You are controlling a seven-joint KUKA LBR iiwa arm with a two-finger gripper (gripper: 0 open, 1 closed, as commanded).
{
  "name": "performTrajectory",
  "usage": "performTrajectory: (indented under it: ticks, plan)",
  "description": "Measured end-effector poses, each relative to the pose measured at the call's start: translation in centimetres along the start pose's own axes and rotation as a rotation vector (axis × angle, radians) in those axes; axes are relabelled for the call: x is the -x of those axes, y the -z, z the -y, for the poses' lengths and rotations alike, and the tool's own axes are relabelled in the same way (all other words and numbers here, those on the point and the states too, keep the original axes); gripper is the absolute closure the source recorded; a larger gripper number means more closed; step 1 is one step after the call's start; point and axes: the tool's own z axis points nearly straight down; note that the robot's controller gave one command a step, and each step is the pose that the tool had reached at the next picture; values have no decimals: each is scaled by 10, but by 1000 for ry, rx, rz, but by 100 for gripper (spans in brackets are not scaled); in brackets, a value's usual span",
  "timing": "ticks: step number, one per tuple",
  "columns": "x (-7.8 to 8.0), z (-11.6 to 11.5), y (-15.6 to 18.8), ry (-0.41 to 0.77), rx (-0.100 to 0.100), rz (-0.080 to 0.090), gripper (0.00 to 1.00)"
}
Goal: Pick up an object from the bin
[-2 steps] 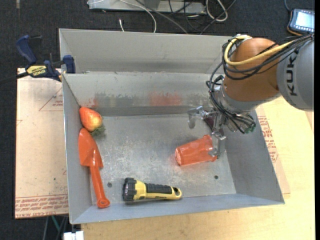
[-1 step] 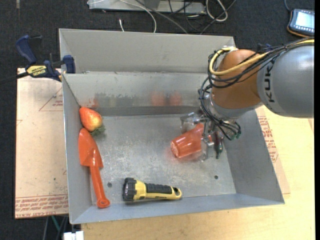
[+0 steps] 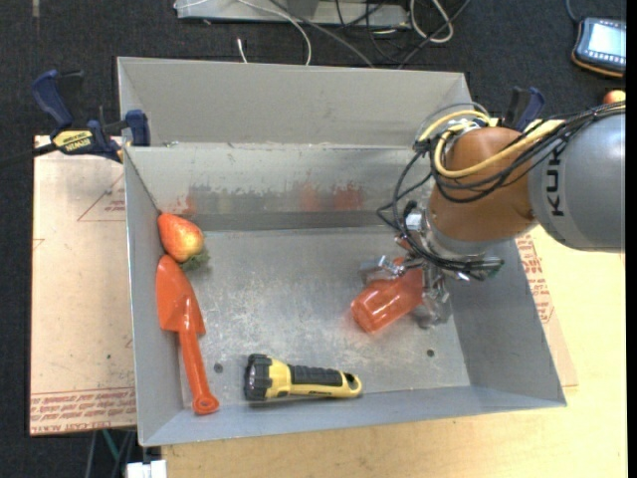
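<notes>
My gripper (image 3: 427, 297) is down inside the grey bin (image 3: 299, 182), in the right-centre of the frame, with my orange wrist cover and its cables directly above it hiding much of the tool. Right at its tip lies a translucent orange-red cup (image 3: 379, 309), resting on its side on the bin floor. The cup's long axis runs diagonally, from the lower left up toward the upper right. Its upper-right end sits against my gripper and is partly covered by it, while its broader, rounded end points to the lower left, toward the middle of the floor. I cannot tell whether that broad end is the mouth or the base. I also cannot tell how far my gripper is open, nor whether it has actually closed on the cup or is only touching it. The other things lie well apart from me. A red-and-yellow strawberry (image 3: 180, 237) sits at the left wall, and an orange toy shovel (image 3: 182, 327) lies just below it, its handle running down toward the lower left corner. A yellow-and-black flashlight (image 3: 302, 378) lies along the near edge at the bottom of the frame, its long axis almost level.
</notes>
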Motion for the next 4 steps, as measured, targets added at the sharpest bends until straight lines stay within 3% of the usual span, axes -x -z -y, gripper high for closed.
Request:
performTrajectory:
  ticks: [1,2,4]
  plan:
    - [26,11,0,-487,10,-11,100]
    - [26,11,1,-488,11,-10,100]
    - [27,11,40,-489,10,-9,100]
